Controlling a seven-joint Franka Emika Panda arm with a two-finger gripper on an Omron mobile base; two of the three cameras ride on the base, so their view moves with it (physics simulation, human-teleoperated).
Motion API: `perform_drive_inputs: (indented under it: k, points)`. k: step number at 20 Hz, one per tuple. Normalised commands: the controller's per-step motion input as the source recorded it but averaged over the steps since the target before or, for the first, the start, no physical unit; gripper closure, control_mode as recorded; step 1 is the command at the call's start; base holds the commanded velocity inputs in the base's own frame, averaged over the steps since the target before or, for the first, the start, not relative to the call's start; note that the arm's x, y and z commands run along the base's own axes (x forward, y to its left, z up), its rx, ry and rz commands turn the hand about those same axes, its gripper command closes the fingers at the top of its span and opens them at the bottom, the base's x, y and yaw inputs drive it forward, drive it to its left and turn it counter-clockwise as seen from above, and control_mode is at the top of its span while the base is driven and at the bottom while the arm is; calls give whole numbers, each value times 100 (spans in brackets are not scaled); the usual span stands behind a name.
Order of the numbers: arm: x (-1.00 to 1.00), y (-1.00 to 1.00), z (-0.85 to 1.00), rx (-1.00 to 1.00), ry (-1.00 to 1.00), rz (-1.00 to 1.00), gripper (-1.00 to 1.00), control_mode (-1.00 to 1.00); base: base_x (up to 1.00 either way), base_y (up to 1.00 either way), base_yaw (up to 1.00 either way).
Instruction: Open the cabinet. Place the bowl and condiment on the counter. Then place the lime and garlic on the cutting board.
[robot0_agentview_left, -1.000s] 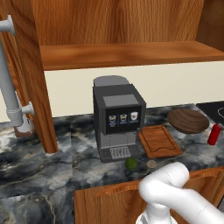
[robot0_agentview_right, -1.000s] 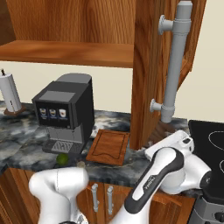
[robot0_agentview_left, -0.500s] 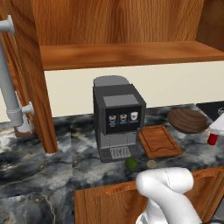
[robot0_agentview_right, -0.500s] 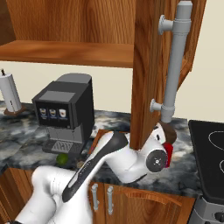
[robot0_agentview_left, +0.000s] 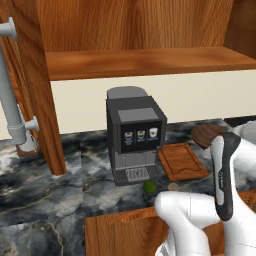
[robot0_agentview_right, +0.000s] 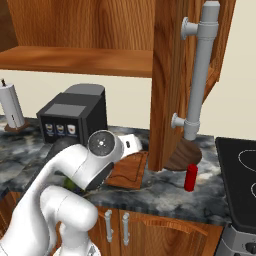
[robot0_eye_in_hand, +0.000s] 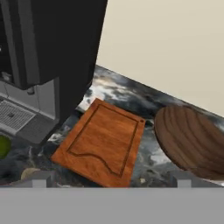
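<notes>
The cabinet (robot0_agentview_left: 135, 30) stands open, its door (robot0_agentview_right: 172, 75) swung out with the grey bar handle (robot0_agentview_right: 200, 75) showing. On the counter (robot0_agentview_left: 75, 185) lie the brown bowl (robot0_eye_in_hand: 192, 140) (robot0_agentview_left: 209, 134) and, just left of it, the cutting board (robot0_eye_in_hand: 105, 142) (robot0_agentview_left: 182, 161). The red condiment (robot0_agentview_right: 190, 177) stands upright in front of the bowl (robot0_agentview_right: 182, 155). In front of the coffee machine sit the lime (robot0_agentview_left: 149, 187) (robot0_eye_in_hand: 3, 145) and the garlic (robot0_agentview_left: 173, 187) (robot0_eye_in_hand: 28, 173). My gripper (robot0_eye_in_hand: 111, 181) hangs open and empty above the board's near edge.
A black coffee machine (robot0_agentview_left: 135, 137) stands left of the board. A stove top (robot0_agentview_right: 240, 175) lies at the far right and a paper towel holder (robot0_agentview_right: 11, 107) at the far left. The open door edge (robot0_agentview_left: 35, 90) hangs well above the counter.
The arm has swung left from the condiment's side to above the cutting board. The jaws stayed open and empty. Nothing on the counter moved.
</notes>
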Motion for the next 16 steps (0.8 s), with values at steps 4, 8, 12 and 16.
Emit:
perform_drive_inputs:
  k: [4, 8, 12, 16]
  points:
    - [1, 100, -31, -10, 46, -14, -100, -100, 0, 0, 0]
    - [3, 100, -54, -10, 42, -16, -100, -100, 0, 0, 0]
    - [8, 93, -48, -3, 34, -18, -100, -100, 0, 0, 0]
    - [0, 61, -34, 0, 21, -21, -100, -100, 0, 0, 0]
